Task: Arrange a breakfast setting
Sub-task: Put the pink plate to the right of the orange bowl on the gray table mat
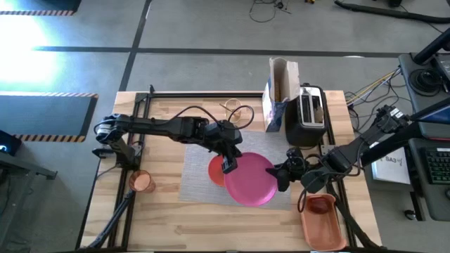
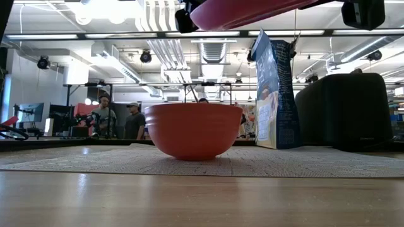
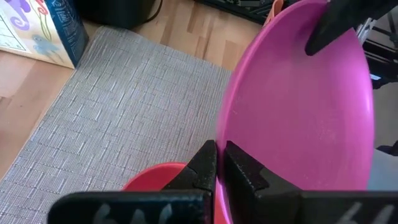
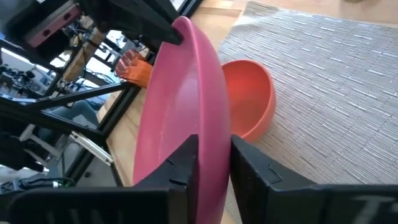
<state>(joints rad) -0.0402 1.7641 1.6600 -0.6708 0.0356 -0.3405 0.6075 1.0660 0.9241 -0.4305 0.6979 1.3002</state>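
pink plate held in the air above the placemat, beside the orange bowl | step: you're mid-handover | next: one gripper must let go | left gripper clamped on one rim, right gripper pinching the opposite rim, both arms reaching inward
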